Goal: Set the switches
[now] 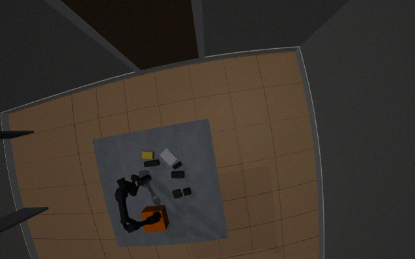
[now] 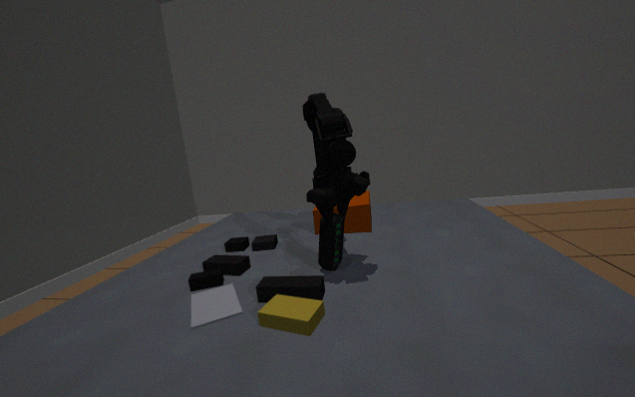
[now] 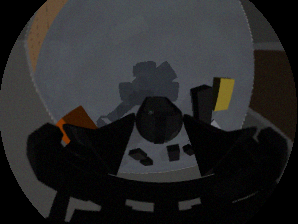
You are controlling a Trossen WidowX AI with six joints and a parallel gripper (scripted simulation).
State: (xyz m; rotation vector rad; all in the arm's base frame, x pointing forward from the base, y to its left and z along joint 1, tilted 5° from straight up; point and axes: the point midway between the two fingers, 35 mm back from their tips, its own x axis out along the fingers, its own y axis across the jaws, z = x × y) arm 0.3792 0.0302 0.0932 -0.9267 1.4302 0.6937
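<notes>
The dark grey controller unit (image 1: 144,179) (image 2: 330,246) (image 3: 159,122) hangs on end below my gripper (image 2: 333,215) (image 3: 159,116), its long side close to vertical. My gripper is shut on it near its upper end, one finger on each side. In the exterior view, a column of green switch parts (image 2: 338,241) shows along the unit's right side. Which switches these are, and their numbers, is too dark and small to read. The label does not show in any view. Whether the unit's lower end touches the bench (image 1: 192,143) (image 2: 439,299) I cannot tell.
A dark oblong module (image 1: 151,163) (image 2: 290,289) (image 3: 202,102) lies beside a yellow block (image 1: 147,155) (image 2: 291,309) (image 3: 225,95). A white flat piece (image 1: 168,157) (image 2: 215,305) and several smaller dark modules lie beyond. An orange box (image 1: 159,226) (image 2: 359,219) (image 3: 82,116) stands near the arm's base.
</notes>
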